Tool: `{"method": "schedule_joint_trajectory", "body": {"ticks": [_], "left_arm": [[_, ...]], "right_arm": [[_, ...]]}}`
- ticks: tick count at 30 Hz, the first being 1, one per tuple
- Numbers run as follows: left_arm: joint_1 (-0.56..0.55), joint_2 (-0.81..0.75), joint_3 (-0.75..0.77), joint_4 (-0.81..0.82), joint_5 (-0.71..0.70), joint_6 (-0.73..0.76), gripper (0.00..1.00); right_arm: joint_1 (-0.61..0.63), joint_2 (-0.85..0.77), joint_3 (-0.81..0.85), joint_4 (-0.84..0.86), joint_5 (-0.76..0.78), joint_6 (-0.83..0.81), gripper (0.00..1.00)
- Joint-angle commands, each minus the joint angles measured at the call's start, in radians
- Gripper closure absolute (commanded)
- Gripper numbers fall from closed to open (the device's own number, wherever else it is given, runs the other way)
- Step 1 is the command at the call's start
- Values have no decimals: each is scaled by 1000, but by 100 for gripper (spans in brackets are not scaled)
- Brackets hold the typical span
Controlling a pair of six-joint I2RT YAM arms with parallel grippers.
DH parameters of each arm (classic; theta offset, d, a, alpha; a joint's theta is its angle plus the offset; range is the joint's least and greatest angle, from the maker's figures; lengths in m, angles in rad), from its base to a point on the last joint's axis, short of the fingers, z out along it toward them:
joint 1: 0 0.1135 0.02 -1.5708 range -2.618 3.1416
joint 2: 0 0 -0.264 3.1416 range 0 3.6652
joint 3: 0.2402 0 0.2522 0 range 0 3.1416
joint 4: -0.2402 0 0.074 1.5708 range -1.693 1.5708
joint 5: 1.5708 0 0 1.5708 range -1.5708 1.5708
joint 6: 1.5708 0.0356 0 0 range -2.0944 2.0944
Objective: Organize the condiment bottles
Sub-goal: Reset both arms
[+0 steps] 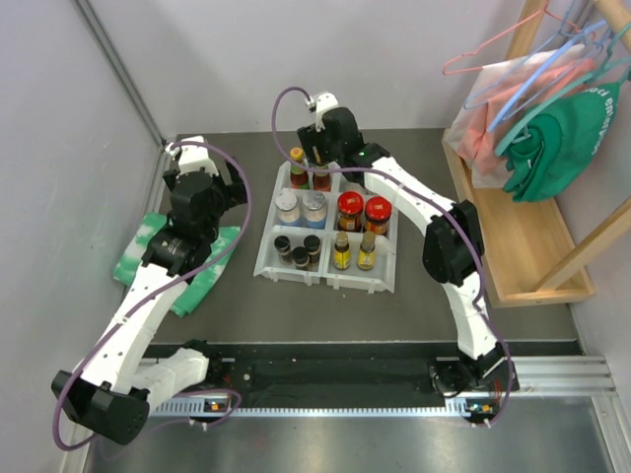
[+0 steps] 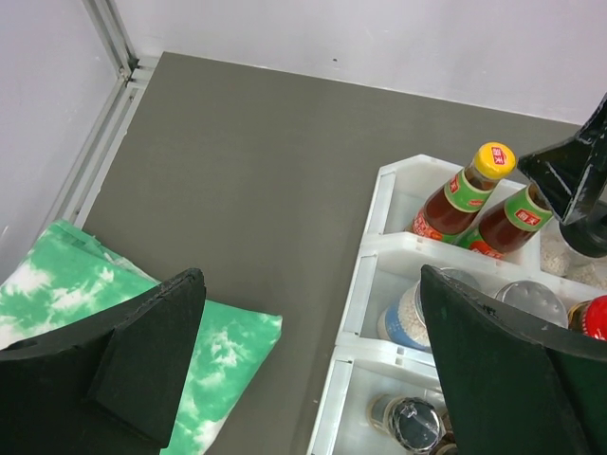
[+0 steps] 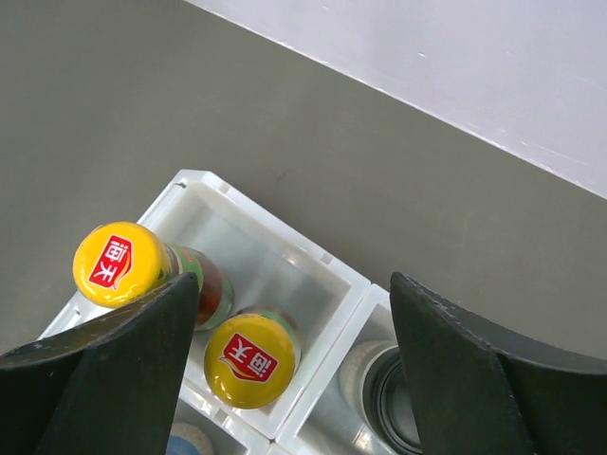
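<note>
Grey counter (image 1: 246,305) from above: a white tray (image 1: 266,266) holds the bottles upright, with red-lidded jars (image 1: 350,210), pale-lidded jars (image 1: 287,205), tiny dark jars (image 1: 299,252) and yellow-capped bottles (image 1: 342,252) each in their own compartment

Left wrist: the left pincer (image 2: 311,275) is released, fingers wide, over bare counter between a green-white cloth (image 2: 232,341) and the tray

Right wrist: the right pincer (image 3: 289,284) is released, spread above two yellow-capped sauce bottles (image 3: 248,360) side by side in the tray's corner compartment
</note>
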Motion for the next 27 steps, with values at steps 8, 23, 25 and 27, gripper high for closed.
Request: {"method": "schedule_joint_trajectory", "body": {"ticks": [8, 23, 25, 27], "left_arm": [[4, 15, 74, -71, 94, -11, 1], [2, 6, 34, -210, 216, -92, 1], [4, 2, 17, -232, 224, -103, 1], [2, -4, 5, -246, 216, -112, 1]], "right_arm": [[9, -164, 49, -9, 97, 41, 1], [8, -849, -641, -208, 209, 245, 1], [8, -926, -771, -240, 221, 285, 1], [8, -1033, -887, -265, 235, 314, 1]]}}
